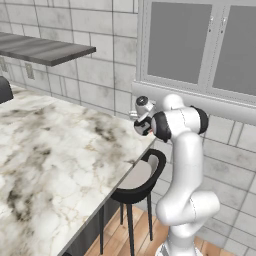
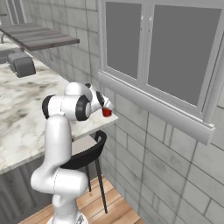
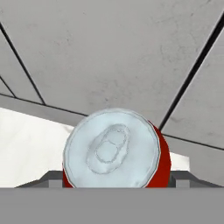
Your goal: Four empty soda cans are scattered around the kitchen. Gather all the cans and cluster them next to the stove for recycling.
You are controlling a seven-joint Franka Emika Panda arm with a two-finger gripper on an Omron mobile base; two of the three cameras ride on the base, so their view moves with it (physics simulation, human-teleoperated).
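Room: a kitchen with grey tiled walls, a wood plank floor and a window above the counter's end.
Surface: a white-grey marble counter is seen running toward the tiled wall, with a black stool tucked under its near edge.
Background: a grey wall shelf is mounted over the counter; a toaster-like grey appliance is set far back on the counter.
Can: a red soda can with a silver top is seen end-on in the hand view, centred just ahead of the fingers; in the right base view a red patch is visible at the counter's corner by the wall.
Gripper: the gripper is brought down over the can at that corner, the jaws set either side of the can; whether they are pressed against it or standing just clear cannot be told, since the fingertips are mostly hidden behind the can.
Reason for pose: the hand is aligned with the can's axis, presumably so the cylinder can be clasped across its width.
Task stage: judged to be the pickup of one can; the stove is yet to be reached.
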